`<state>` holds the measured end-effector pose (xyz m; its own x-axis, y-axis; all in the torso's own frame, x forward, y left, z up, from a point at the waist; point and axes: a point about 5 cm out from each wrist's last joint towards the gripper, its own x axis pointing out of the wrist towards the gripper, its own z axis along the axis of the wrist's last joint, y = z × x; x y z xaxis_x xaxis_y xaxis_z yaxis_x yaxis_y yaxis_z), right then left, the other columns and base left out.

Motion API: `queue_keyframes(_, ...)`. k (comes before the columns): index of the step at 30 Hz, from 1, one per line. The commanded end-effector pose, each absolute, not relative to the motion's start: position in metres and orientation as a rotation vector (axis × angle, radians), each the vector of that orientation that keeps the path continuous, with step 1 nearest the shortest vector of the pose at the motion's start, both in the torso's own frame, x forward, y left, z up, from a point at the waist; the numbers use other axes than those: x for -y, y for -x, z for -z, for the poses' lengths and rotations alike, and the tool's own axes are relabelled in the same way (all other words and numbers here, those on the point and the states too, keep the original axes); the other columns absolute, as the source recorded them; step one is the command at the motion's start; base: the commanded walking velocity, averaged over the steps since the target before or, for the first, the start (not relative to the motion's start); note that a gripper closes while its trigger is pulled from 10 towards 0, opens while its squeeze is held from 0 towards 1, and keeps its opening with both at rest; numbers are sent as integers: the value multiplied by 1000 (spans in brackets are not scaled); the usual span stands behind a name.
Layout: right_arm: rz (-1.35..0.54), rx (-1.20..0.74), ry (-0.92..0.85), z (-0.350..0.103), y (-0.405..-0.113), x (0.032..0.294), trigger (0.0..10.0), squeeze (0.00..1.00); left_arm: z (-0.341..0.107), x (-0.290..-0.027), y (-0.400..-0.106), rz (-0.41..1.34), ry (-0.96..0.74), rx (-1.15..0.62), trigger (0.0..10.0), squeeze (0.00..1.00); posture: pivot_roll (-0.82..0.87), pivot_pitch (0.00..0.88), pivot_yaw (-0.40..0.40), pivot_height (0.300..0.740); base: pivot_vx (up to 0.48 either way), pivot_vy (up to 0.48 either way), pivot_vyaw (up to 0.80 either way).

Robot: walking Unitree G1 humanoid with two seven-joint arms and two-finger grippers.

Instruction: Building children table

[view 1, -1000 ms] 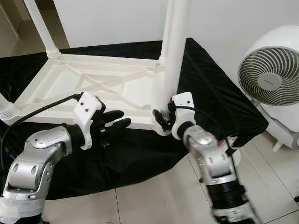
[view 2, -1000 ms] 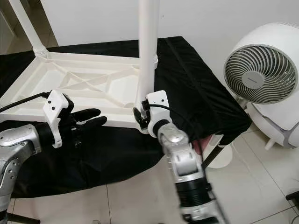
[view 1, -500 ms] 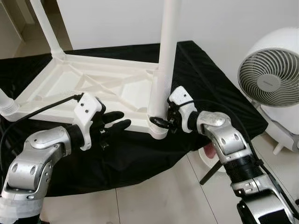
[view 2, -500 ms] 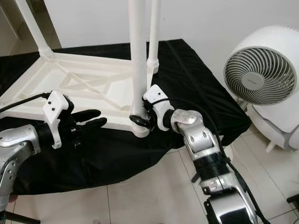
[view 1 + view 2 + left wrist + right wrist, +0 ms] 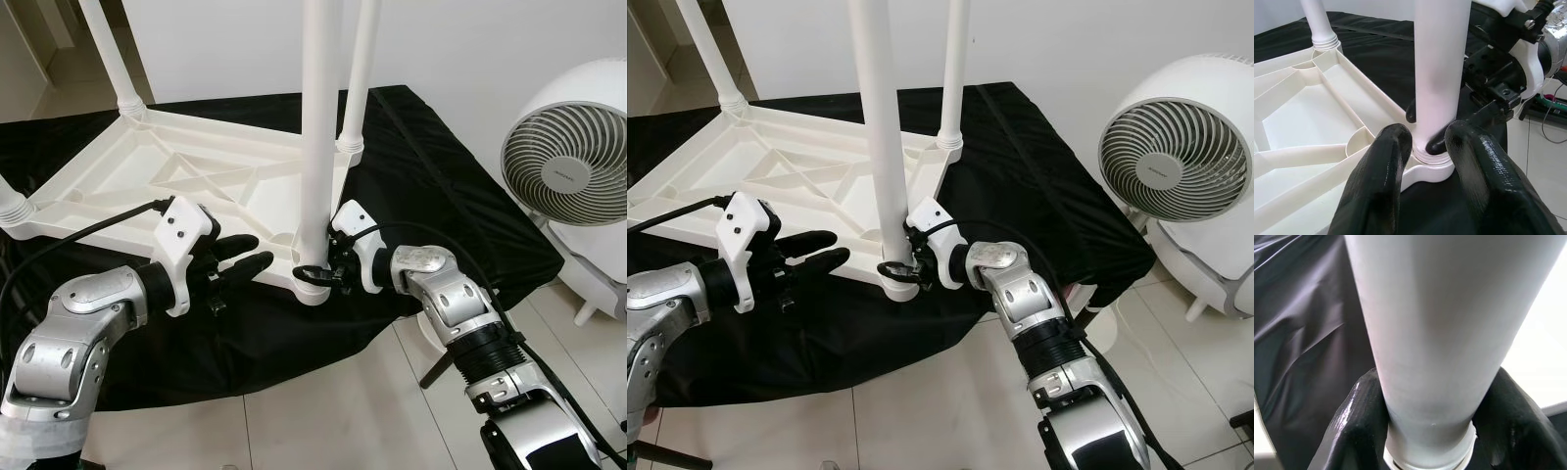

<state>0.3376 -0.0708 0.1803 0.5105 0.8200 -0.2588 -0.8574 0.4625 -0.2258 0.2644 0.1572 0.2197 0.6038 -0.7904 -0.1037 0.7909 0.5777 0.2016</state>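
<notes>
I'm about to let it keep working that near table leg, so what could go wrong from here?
1. The right gripper clamps the table leg low, at its socket; the long leg above could tilt and bind.
2. The upturned white tabletop lies on loose black cloth with that corner near the edge; pushing may slide it off.
3. The left gripper hovers beside the socket with its fingers apart, not bracing the tabletop.

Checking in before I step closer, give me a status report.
Right tool clamped around base of near white plastic table leg. Left tool open beside upturned white tabletop. White fan stands clear, right.
</notes>
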Motion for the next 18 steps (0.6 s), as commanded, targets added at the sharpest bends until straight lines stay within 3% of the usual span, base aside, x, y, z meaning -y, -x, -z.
queue_keyframes(1, -961, -147, 329, -174, -340, 74, 0, 0, -220, -160, -265, 874, -243, 4, 10000, 0, -31, 71, 26, 740, 0, 0, 0)
queue_keyframes(3, -961, -147, 329, -174, -340, 74, 0, 0, -220, -160, -265, 874, -243, 4, 10000, 0, -31, 71, 26, 740, 0, 0, 0)
queue_keyframes(6, -670, -193, 248, -160, -338, 85, 0, 0, -219, -159, -264, 886, -243, -2, 10000, 0, -35, 77, 31, 740, 0, 0, 0)
queue_keyframes(8, -577, -218, 214, -156, -338, 88, 0, 0, -219, -159, -264, 889, -242, -2, 10000, 0, -36, 80, 33, 740, 0, 0, 0)
queue_keyframes(13, -464, -227, 179, -154, -337, 91, 0, 0, -218, -159, -264, 891, -242, -3, 10000, 0, -39, 81, 34, 740, 0, 0, 0)
queue_keyframes(18, -85, -236, 33, -152, -321, 87, 0, 0, -218, -156, -264, 906, -239, -7, 10000, 0, -47, 90, 37, 740, 0, 0, 0)
